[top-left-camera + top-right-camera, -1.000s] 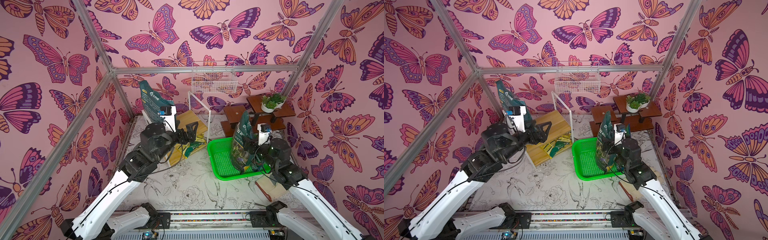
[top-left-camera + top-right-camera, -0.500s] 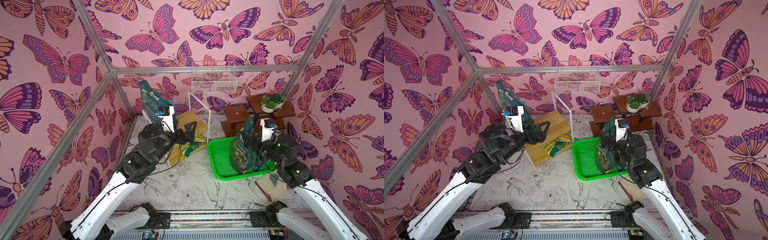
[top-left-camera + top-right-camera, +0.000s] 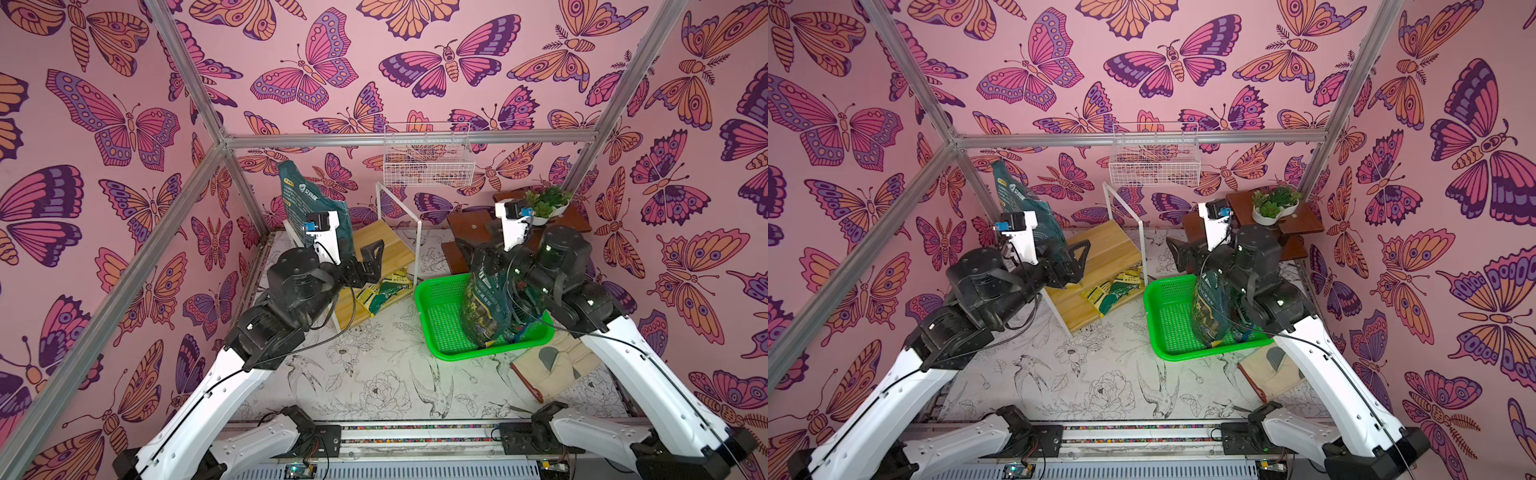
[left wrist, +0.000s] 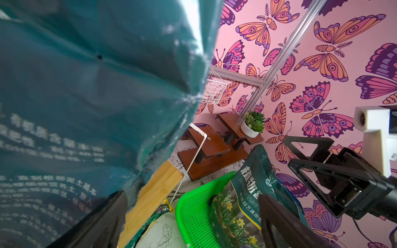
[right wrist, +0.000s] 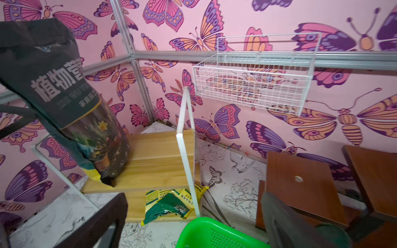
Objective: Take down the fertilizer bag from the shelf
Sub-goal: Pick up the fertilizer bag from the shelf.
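A teal fertilizer bag (image 3: 307,199) (image 3: 1017,195) (image 5: 64,96) stands upright on the top board of the shelf (image 3: 390,249) (image 5: 159,150), at its far left end. My left gripper (image 3: 363,255) (image 4: 191,195) is open right beside this bag (image 4: 86,96), with nothing between its fingers. A second, dark green bag (image 3: 482,303) (image 4: 253,182) leans inside the green basket (image 3: 440,324) (image 5: 210,234). My right gripper (image 3: 1185,251) (image 5: 193,195) hangs wide open above the basket's far rim, holding nothing.
A yellow and green bag (image 3: 386,286) (image 5: 171,201) lies crumpled on the shelf's lower board. A white wire basket (image 3: 428,166) hangs on the back wall. At back right stands a brown plant stand (image 3: 473,224) with a potted succulent (image 3: 544,203). A glove (image 3: 552,361) lies front right.
My right arm has risen and drawn back from the dark green bag, which now leans lower in the basket. My left gripper has shifted slightly toward the teal bag.
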